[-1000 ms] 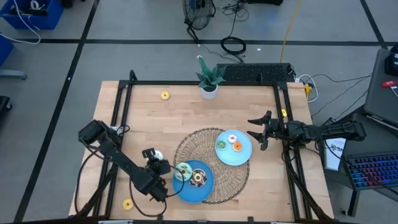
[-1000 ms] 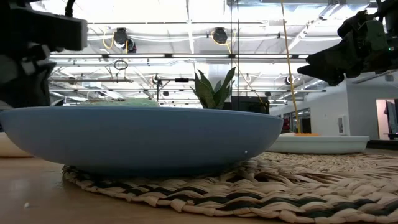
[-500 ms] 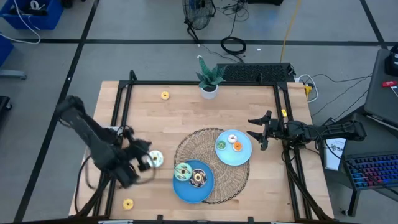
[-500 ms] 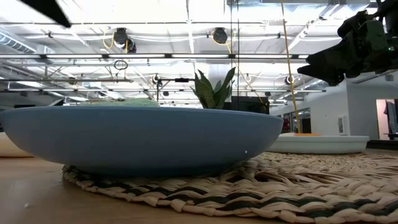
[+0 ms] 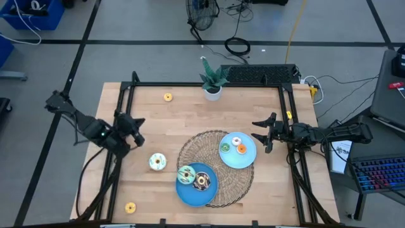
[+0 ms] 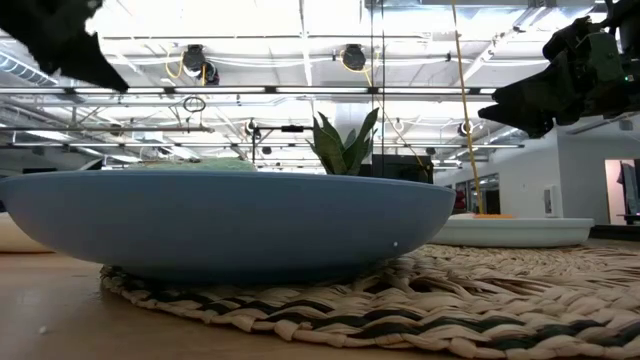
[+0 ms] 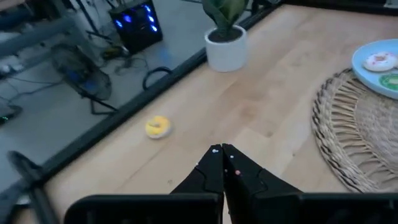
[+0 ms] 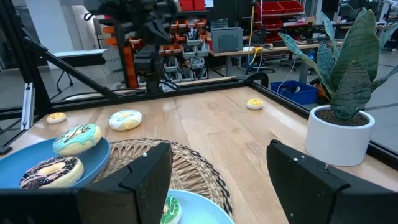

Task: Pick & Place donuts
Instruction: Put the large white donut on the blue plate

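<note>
My left gripper [image 5: 137, 125] hangs shut and empty over the table's left side, its fingertips [image 7: 222, 150] pressed together. A cream donut [image 5: 157, 162] lies flat on the wood just nearer than it. Yellow donuts lie at the far left [image 5: 168, 97] and the near left [image 5: 130, 207]. The near blue plate [image 5: 209, 196] carries a teal donut [image 5: 186, 175] and a chocolate donut [image 5: 202, 182]. The far plate [image 5: 248, 159] holds three small donuts [image 5: 236, 142]. My right gripper [image 5: 262, 136] waits open at the right edge, beside the far plate.
Both plates sit on a round woven mat [image 5: 223, 193] in the middle of the table. A potted plant [image 5: 212, 81] stands at the far edge. Black frame rails [image 5: 120, 114] run along the table's left and right sides. Bare wood lies between the mat and the left rail.
My left gripper has drawn back from the near plate's left rim, rising and swinging toward the table's left edge and somewhat farther away, rolling as it went. It stays shut and empty. The donuts and plates lie where they were.
</note>
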Robot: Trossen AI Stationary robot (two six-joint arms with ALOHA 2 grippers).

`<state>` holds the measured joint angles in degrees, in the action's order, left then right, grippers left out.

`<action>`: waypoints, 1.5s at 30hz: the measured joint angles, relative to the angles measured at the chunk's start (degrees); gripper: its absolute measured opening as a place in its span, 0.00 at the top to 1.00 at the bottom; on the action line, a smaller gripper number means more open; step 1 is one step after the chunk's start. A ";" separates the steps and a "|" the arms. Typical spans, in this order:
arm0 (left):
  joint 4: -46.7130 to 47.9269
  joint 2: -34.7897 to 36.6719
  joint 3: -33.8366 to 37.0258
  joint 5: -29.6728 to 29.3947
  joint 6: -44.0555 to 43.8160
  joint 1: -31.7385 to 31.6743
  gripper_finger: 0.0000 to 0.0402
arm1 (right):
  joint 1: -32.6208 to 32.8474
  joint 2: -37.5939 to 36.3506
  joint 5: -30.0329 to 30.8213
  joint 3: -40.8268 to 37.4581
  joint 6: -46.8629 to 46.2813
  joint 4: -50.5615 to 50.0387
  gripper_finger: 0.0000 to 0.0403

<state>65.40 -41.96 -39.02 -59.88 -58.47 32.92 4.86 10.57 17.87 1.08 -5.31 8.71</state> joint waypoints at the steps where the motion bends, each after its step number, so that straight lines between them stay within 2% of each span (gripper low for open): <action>1: -3.27 1.49 1.81 1.02 2.73 -0.91 0.99 | -0.01 0.00 -0.02 0.00 -0.02 0.00 0.40; 7: -23.48 8.12 10.43 8.45 20.15 -7.31 0.98 | -0.01 0.00 0.00 -0.02 -0.01 0.00 0.40; 11: -37.07 10.14 13.76 13.43 30.65 -14.42 0.99 | -0.01 0.00 0.00 -0.01 -0.02 0.00 0.40; 17: -50.47 10.50 17.16 33.78 42.57 -27.01 0.99 | 0.00 0.00 -0.02 -0.02 -0.01 0.00 0.40; 21: -57.79 10.54 19.22 42.14 47.34 -32.10 0.98 | -0.01 0.00 -0.01 -0.02 -0.02 0.00 0.40; 25: -56.13 10.61 19.34 45.34 47.51 -33.91 0.99 | -0.01 0.00 -0.01 0.00 -0.01 0.00 0.40; 29: -49.48 13.62 19.38 46.44 47.66 -33.87 0.98 | -0.02 0.00 0.00 -0.01 0.00 0.00 0.40; 39: -44.59 31.62 19.35 45.02 48.89 -33.87 0.98 | -0.02 0.00 -0.02 -0.02 0.01 0.00 0.40; 42: -41.37 36.48 19.36 44.84 46.50 -33.87 0.96 | -0.01 0.00 -0.01 -0.01 0.01 0.01 0.40; 45: -40.34 39.16 19.36 46.43 40.59 -33.87 0.97 | -0.02 0.00 -0.01 -0.02 0.00 0.00 0.40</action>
<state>25.06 -2.80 -19.66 -13.45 -17.88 -0.95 4.84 10.57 17.86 1.06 -5.31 8.71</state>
